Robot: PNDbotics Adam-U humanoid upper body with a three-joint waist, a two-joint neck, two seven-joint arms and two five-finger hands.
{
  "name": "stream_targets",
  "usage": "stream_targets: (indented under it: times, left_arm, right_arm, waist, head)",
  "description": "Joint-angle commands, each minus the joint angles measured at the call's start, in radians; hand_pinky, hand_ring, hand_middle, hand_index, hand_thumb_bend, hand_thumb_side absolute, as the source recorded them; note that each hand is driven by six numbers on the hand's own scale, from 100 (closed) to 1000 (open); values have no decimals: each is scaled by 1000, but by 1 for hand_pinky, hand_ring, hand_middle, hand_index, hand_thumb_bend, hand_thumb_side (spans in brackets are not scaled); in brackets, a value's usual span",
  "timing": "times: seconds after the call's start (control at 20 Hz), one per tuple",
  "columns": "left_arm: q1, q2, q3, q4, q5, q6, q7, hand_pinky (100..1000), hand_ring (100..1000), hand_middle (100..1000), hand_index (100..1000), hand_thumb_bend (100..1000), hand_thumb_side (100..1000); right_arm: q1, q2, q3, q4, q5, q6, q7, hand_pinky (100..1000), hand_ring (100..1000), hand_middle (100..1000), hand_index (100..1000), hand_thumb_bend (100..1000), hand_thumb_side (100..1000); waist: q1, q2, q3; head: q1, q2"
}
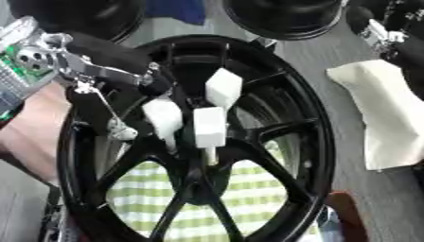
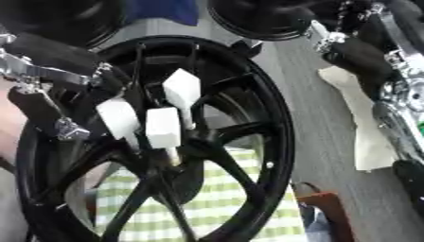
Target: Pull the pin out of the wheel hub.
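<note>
A black wheel fills the middle of the table, lying over a green checked cloth; a pale rag sits to its right. The left hand reaches in over the rim toward the hub, but whether its fingers are curled or apart cannot be told. The right hand hangs near the far right, its fingers unclear. Three white-handled pins stand seated at the hub, so pulling seems not begun; next likely calls for closing on one handle.
</note>
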Motion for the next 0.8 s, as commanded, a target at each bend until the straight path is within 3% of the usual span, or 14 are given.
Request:
stream_targets:
  times: [0.05, 0.4, 0.8]
  left_arm:
    - [-13, 31, 12, -25, 44, -29, -43, 861, 798, 712, 815, 100, 158]
    - [-12, 40, 11, -59, 68, 3, -43, 805, 674, 520, 659, 100, 170]
    - [-11, 43, 43, -65, 20, -33, -43, 699, 530, 340, 474, 100, 140]
  right_arm:
    - [-9, -13, -12, -7, -1, 2, -7, 917, 820, 674, 724, 424, 302]
    - [-9, -10, -16, -7, -3, 5, -15, 916, 819, 674, 723, 425, 303]
    - [-9, -7, -19, -8, -9, 4, -23, 915, 819, 674, 723, 422, 307]
  waist:
    - [-3, -13, -1]
    - [-4, -11, -2]
    - [-7, -11, -1]
  head:
    - [2, -15]
    - [1, -14]
    - [1, -15]
